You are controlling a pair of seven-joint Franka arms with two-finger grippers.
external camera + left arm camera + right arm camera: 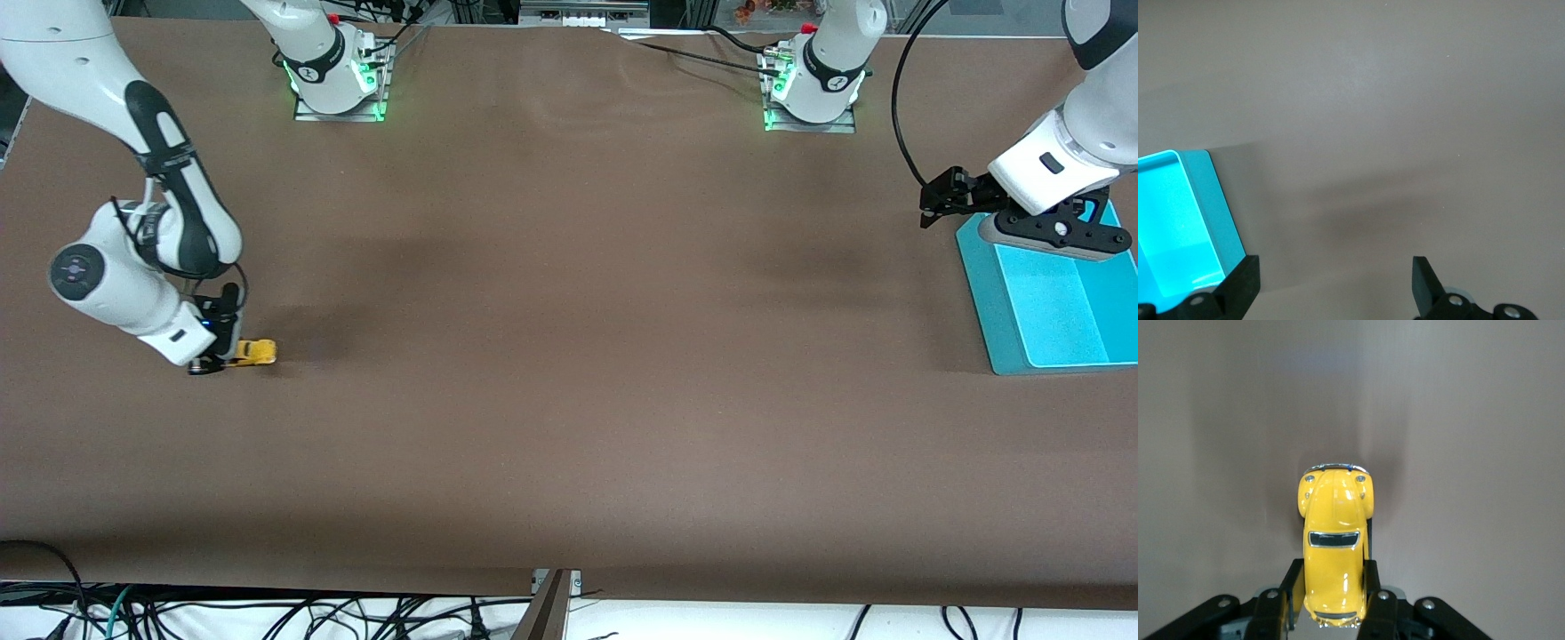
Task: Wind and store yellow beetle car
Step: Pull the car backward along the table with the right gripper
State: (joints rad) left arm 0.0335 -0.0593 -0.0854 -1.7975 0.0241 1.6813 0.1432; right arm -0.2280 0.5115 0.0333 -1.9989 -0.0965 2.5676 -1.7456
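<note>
The yellow beetle car (255, 352) sits on the brown table near the right arm's end. My right gripper (222, 356) is down at the table and shut on the car's rear half. In the right wrist view the car (1333, 547) points away from the wrist, with a black finger pressed against each side of its body. My left gripper (933, 204) is open and empty, in the air beside the teal bin (1049, 307) at the left arm's end. In the left wrist view its two fingers stand wide apart over bare table, with the bin (1178, 220) beside them.
The teal bin holds nothing that I can see. The brown table cloth (569, 356) stretches between the car and the bin. Both arm bases stand along the table edge farthest from the front camera. Cables hang below the edge nearest it.
</note>
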